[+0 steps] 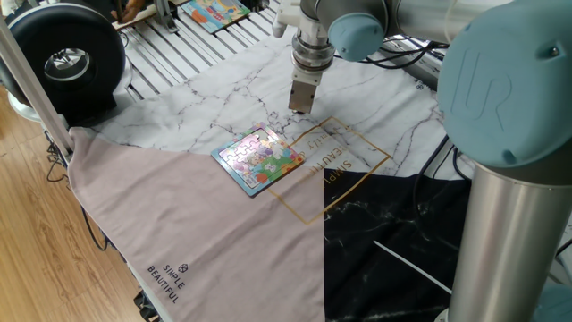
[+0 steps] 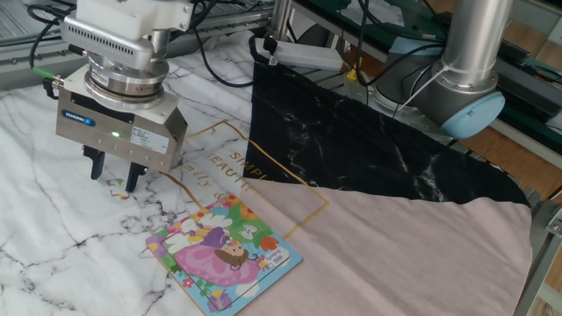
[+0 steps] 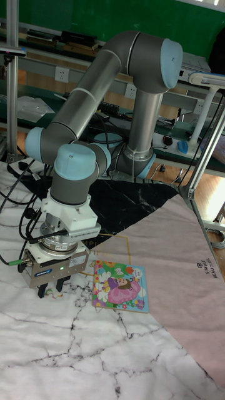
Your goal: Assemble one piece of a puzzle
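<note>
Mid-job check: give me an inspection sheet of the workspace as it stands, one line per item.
Surface: marble-print cloth with pink and black panels, gold lettering.
Job's things: the puzzle lies flat beside the gold frame; the piece appears as a pale speck on the cloth under the fingers, too small to confirm.
Clutter: a second colourful board at the far edge.
Grippers: gripper low over the marble, apart from the puzzle; a gap shows between the fingers, grip cannot be told.
Cables: black cables behind the gripper.
Surroundings: black round device, wood floor.
</note>
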`<state>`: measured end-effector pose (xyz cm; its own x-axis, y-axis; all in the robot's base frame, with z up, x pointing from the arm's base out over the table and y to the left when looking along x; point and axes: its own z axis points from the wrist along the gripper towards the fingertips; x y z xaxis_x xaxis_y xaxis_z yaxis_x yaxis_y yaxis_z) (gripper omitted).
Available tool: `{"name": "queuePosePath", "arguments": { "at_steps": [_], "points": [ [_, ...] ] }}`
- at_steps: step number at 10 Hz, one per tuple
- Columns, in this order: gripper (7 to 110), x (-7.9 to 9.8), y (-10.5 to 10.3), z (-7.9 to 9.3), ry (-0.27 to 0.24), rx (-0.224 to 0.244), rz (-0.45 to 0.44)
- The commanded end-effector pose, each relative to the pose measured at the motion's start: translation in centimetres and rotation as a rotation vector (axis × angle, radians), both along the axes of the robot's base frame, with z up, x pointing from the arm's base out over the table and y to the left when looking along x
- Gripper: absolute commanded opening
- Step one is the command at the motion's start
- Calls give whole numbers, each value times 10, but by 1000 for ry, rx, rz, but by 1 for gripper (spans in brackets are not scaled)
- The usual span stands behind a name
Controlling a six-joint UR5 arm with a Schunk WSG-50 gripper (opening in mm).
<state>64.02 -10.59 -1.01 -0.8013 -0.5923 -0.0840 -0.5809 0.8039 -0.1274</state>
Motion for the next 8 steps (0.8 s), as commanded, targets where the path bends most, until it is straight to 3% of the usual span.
{"name": "queuePosePath", "arguments": {
  "at_steps": [1, 8],
  "points": [
    [44, 1, 0, 1, -4, 10, -10],
    [44, 0, 3, 6, 3, 19, -1]
  ]
}}
